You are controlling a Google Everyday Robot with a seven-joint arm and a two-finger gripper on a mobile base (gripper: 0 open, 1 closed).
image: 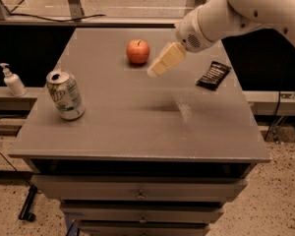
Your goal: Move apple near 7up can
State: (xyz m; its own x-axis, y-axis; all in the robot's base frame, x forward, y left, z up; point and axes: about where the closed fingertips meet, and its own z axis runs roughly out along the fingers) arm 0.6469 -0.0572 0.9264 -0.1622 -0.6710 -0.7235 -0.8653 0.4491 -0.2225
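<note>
One grey flat worktop (137,127) carries everything. White robot arm (236,14) reaches in from right. White-green dented aluminium 7up can (65,95) upright, front left. Cream hand (156,69) hovers just right of round red-orange apple (138,51), empty; spread cannot be told. Apple rear centre, well apart from can. Risks: sideways nudge rolls apple off rear edge; overshoot on carry topples can.

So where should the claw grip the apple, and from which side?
Grip the apple across its round middle, from above: it sits upright with nothing touching it. The claw hovers close beside it, towards the packet, so a short shift and descent should do.
</note>
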